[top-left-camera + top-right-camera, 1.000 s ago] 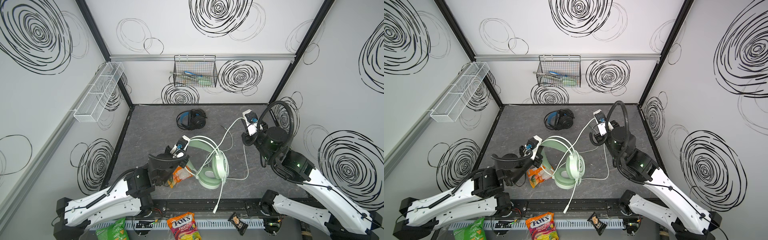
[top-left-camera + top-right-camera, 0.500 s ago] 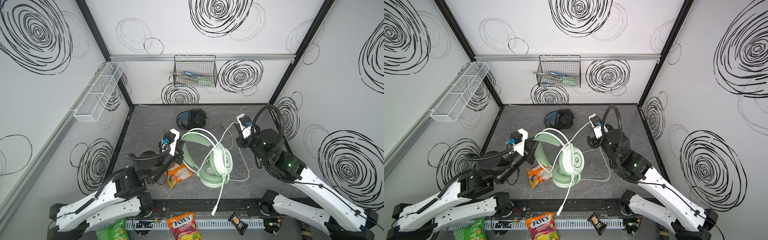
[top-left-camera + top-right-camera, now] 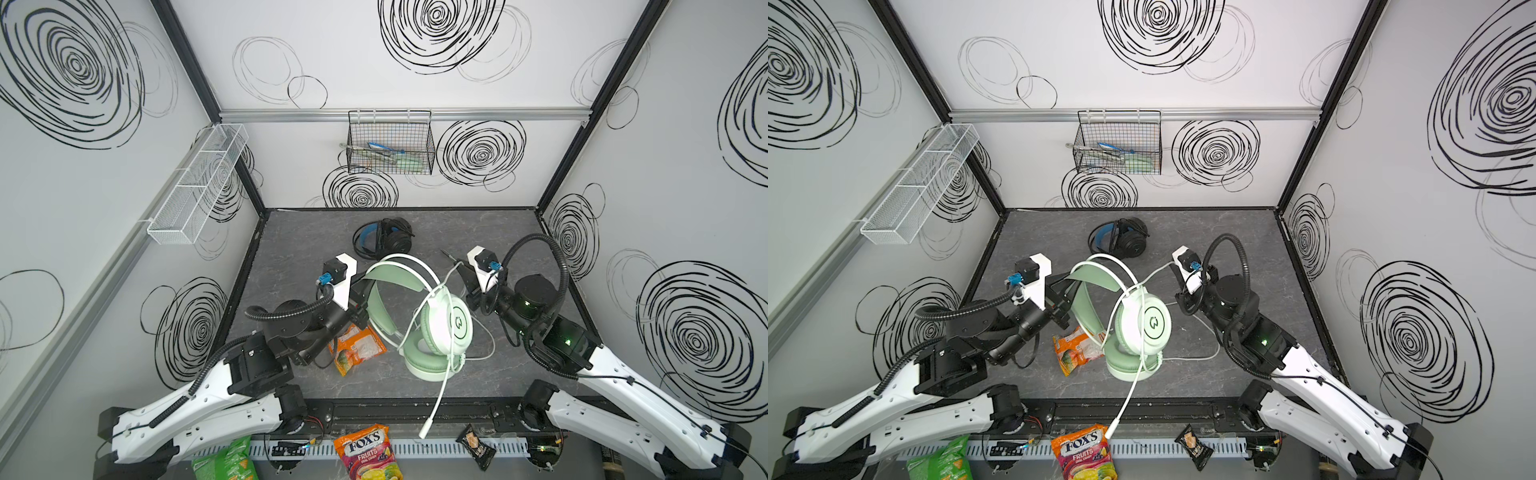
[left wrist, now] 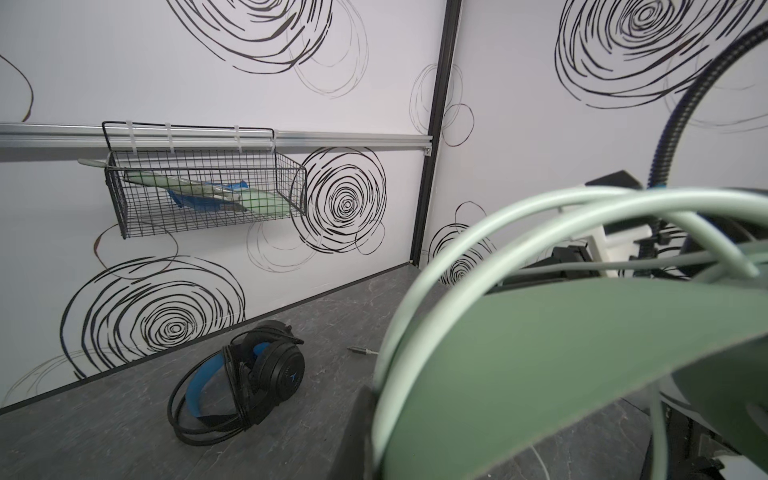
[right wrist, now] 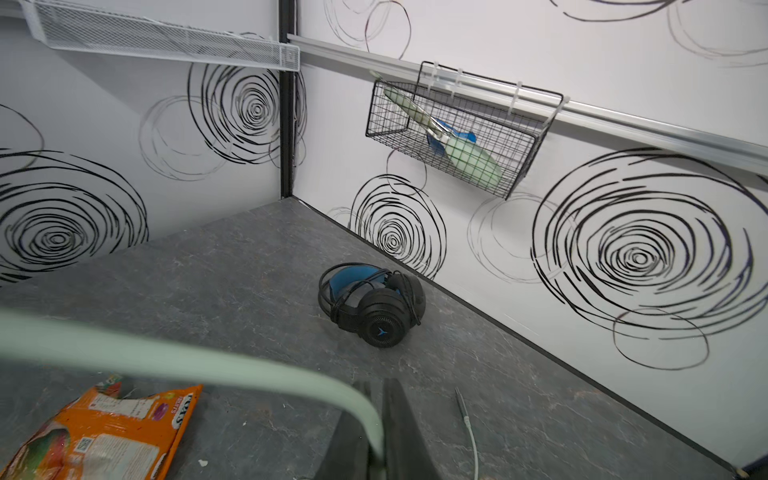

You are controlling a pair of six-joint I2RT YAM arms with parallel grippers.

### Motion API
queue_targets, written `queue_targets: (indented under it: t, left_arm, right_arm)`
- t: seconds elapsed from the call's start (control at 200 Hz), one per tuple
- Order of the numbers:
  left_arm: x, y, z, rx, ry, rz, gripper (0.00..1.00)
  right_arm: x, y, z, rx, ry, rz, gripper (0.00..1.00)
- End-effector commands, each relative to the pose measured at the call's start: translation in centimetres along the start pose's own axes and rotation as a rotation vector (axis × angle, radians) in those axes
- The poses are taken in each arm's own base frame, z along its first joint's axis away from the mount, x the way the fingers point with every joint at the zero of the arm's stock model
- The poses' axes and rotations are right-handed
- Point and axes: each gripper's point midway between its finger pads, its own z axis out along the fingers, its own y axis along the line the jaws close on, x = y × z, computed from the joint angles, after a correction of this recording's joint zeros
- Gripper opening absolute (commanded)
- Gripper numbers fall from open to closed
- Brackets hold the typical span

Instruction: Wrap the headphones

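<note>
In both top views the left gripper [image 3: 362, 291], jaws pressed on the band of the mint-green headset [image 3: 446, 324], has swung that band up and leftward. The headset now hangs over mid-table from the left gripper, likely easier to wind. The right gripper [image 3: 464, 279] has moved in from the right.

There are two headsets. The black headset [image 3: 384, 239] lies far back, its cord looped round it. One orange packet [image 3: 357, 347] is on the mat and three front packets [image 3: 368, 453] lie past the near edge.

Left wrist view: the green band, close up.

Right wrist view: the whitish cable [image 5: 232, 366] runs between the jaws; pinched or slackening, I cannot tell.
</note>
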Motion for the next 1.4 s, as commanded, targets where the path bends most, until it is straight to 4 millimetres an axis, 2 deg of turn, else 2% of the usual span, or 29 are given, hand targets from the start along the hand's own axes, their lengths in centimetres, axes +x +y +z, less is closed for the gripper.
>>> queue_targets:
  t: [0.0,0.175,0.42,0.55,0.765,0.906,1.221,1.396]
  left_arm:
    - [-9.0,-1.1,-2.1,0.099,-0.281,-0.208,0.0]
    - [-9.9,-1.8,-2.2,0.151,-0.307,-0.256,0.0]
    - [-11.1,-1.7,-2.2,0.148,-0.338,-0.299,0.0]
    - [-12.0,-1.8,-1.8,0.14,-0.359,-0.309,0.0]
    - [-13.4,-1.3,-1.1,0.099,-0.4,-0.328,0.0]
    - [-14.3,-0.9,-0.9,0.068,-0.428,-0.343,0.0]
    - [-15.7,-1.1,-0.1,0.055,-0.457,-0.344,0.0]
    - [-16.4,-0.4,-0.1,0.008,-0.473,-0.331,0.0]
  right_arm:
    - [-3.4,1.3,-1.3,-0.092,-0.184,0.017,0.14]
    - [-3.7,3.0,-2.1,-0.185,-0.297,0.03,0.16]
    - [-2.5,5.0,-0.9,-0.279,-0.31,0.036,0.17]
    - [-1.3,5.9,-0.2,-0.321,-0.282,0.059,0.17]
    - [0.6,7.0,-0.4,-0.364,-0.291,0.099,0.17]
    - [1.7,7.3,-0.4,-0.37,-0.276,0.12,0.17]
    - [5.4,8.0,1.0,-0.371,-0.199,0.171,0.16]
    - [6.5,8.3,1.1,-0.377,-0.182,0.18,0.13]
